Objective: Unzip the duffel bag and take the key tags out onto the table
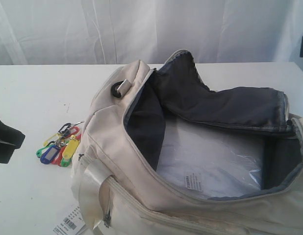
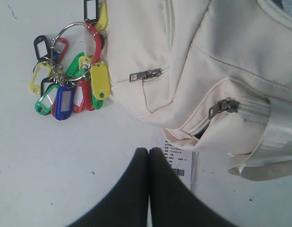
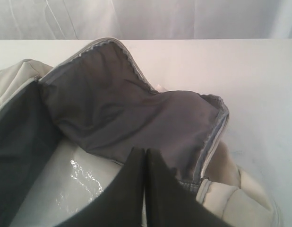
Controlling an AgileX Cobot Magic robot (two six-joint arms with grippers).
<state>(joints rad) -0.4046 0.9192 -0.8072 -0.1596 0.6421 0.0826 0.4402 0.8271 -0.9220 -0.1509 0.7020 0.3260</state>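
**Ahead of the left claw, on the counter: tags out, bag open**

The bag (image 1: pixel 141 181) is soft, limp cloth. It slumps beneath and ahead of the right claw (image 3: pixel 144 151), with the main zip undone and the flap (image 3: pixel 136 109) folded back to show dark lining and clear plastic (image 1: pixel 215 161) inside. It would probably crumple rather than lift whole, so the strap (image 1: pixel 92 188) looks the surest hold.

The tags (image 2: pixel 73 85) lie ahead of the left claw (image 2: pixel 148 151), just beside the bag's end and well apart from the claw. They look light, hard and loose, and would likely swing. The ring (image 2: pixel 65 28) is the place to pinch.

Both claws are pressed together, pinching nothing.

The counter (image 1: pixel 34 98) is white, flat and smooth, so tags would slide easily. There is bare room beyond the left claw. A white curtain (image 1: pixel 141 29) hangs behind.
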